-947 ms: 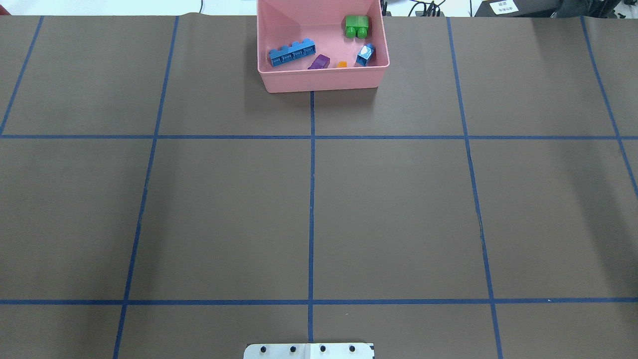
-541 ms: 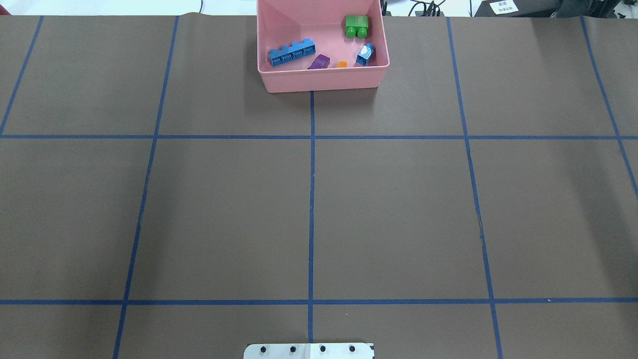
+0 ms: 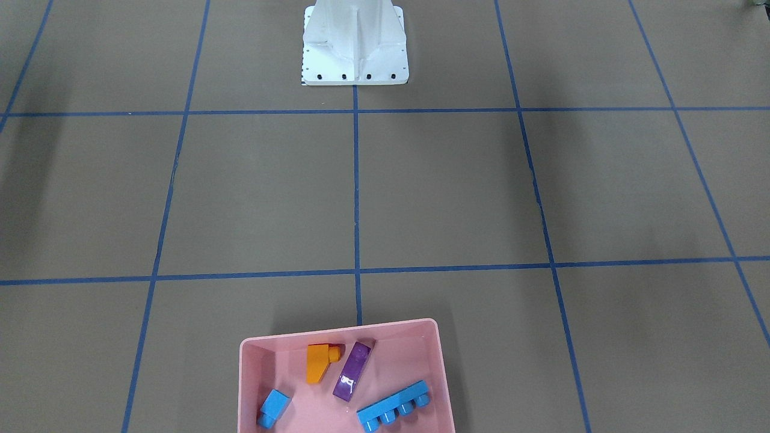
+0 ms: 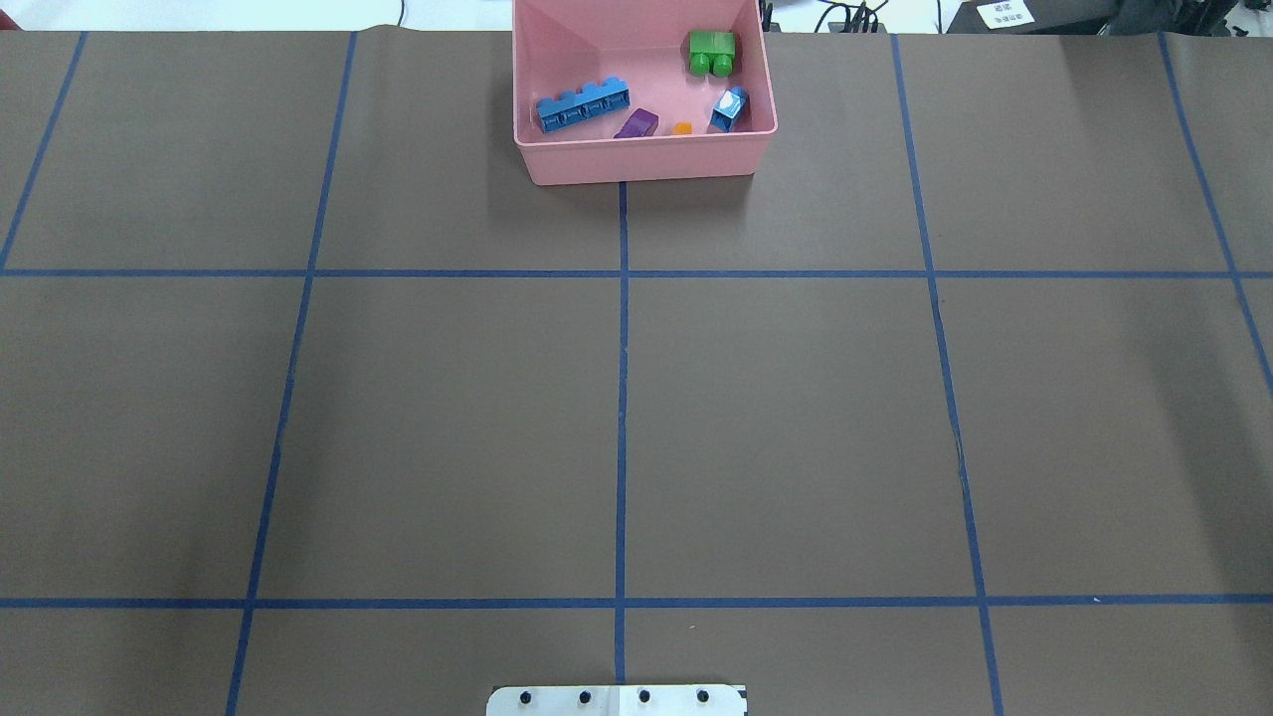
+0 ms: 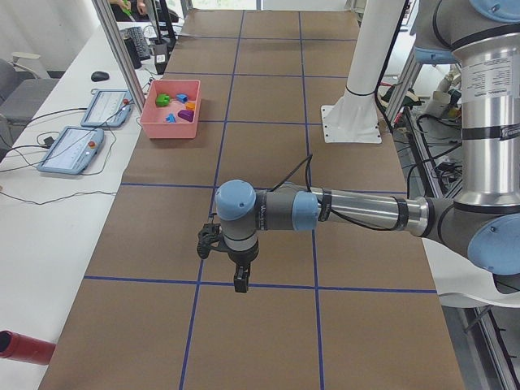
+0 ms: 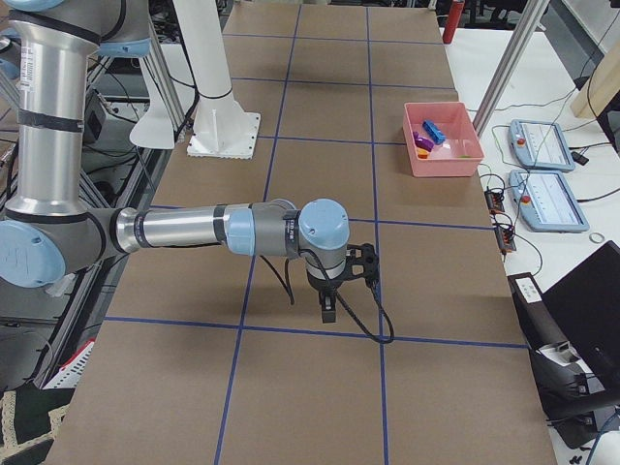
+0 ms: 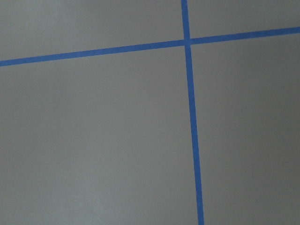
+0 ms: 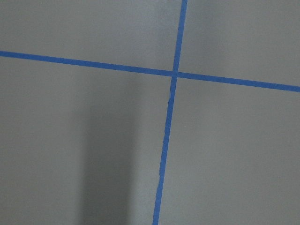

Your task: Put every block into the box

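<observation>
Bench [image 4: 796,398] covered in brown sheet and ruled by blue tape lines [image 4: 622,398], with the white robot base [image 3: 355,48] at its near edge. The pink box [image 4: 644,164] is seen standing at the far edge of the bench, opposite the base, across the centre tape line. All blocks are shown lying inside the box, on its floor. The long blue bar [image 4: 584,104] is placed toward the robot's left. The purple sloped block [image 4: 637,123] and orange sloped block [image 4: 682,128] are set side by side against the wall nearest the robot. The small blue cube [image 4: 729,108] is placed toward the robot's right, and a green block [image 4: 713,52] lies near the far wall.

The left fingers [image 5: 240,280] and right fingers [image 6: 328,308] are seen only from the side cameras. Each is pointed downward over bare bench near a tape line, well apart from the box. Whether they are wide or narrow cannot be told. In both wrist views only bench surface and crossing tape are recorded.
</observation>
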`<state>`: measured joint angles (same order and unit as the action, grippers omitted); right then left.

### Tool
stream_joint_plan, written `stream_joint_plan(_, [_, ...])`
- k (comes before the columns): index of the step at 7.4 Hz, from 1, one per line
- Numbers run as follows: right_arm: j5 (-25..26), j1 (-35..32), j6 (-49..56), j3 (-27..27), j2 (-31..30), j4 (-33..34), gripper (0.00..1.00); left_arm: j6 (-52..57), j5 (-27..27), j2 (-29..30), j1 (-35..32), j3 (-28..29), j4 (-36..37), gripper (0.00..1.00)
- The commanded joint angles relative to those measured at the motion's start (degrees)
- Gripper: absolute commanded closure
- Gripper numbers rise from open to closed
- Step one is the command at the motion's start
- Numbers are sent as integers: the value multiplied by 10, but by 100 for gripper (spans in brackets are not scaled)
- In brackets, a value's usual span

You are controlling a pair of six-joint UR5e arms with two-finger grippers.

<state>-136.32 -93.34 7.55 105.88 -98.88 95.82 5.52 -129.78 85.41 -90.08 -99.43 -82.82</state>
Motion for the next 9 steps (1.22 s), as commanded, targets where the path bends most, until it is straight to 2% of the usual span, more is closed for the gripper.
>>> stream_joint_plan(1, [0, 0, -6, -1, -3, 0, 0, -2, -5, 23, -3, 35, -8, 0])
stream_joint_plan(2, [1, 0, -6, -2, -3, 0, 0, -1, -6, 23, -9, 31, -8, 0])
stream_joint_plan(3, [-1, 0, -7, -11, -3, -1, 0, -6, -30, 20, -12, 18, -8, 0])
stream_joint_plan(4, [-2, 0, -7, -11, -3, -1, 0, -57, -66, 20, -12, 10, -8, 0])
stream_joint_plan(5, [-3, 0, -8, -11, -3, -1, 0, -78, -66, 16, -11, -14, -8, 0])
stream_joint_plan(9, [-3, 0, -7, -24, -2, -1, 0, -79, -67, 25, -11, -12, 1, 0])
